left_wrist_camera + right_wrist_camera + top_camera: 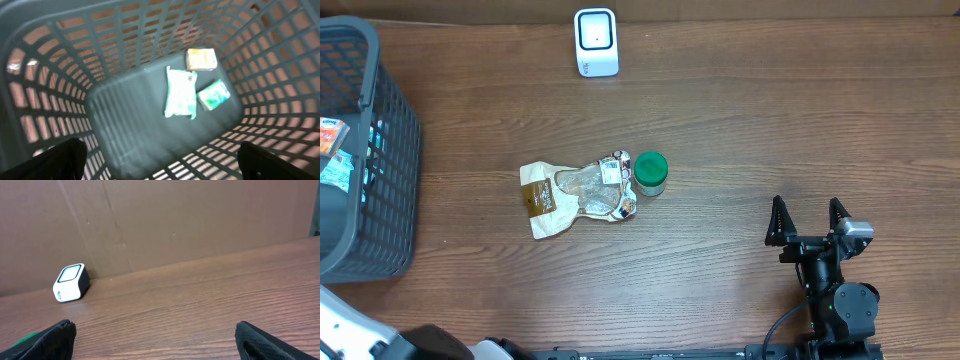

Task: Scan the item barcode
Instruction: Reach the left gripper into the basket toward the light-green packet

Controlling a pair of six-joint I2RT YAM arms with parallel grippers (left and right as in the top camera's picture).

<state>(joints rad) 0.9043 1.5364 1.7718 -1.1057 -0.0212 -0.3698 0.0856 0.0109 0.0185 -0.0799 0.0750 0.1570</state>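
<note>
Left fingers (50, 160), spread wide and empty, hang over a grey plastic lattice basket (380, 150). Packets (181, 92) lie below them, print blurred. On the wood-grain worktop (770, 100), a crinkled clear-and-brown pouch (570, 195), labels unreadable, lies just beside a green-lidded jar (651, 172), both left of and beyond the right fingers (778, 222), which stand wide apart, empty. A boxy white scanner (596, 42) sits far ahead-left of them.

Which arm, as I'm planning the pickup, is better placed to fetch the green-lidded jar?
Right: the right gripper is nearer the green-lidded jar and faces the back wall; the left gripper looks down into the basket, farther off.
</note>
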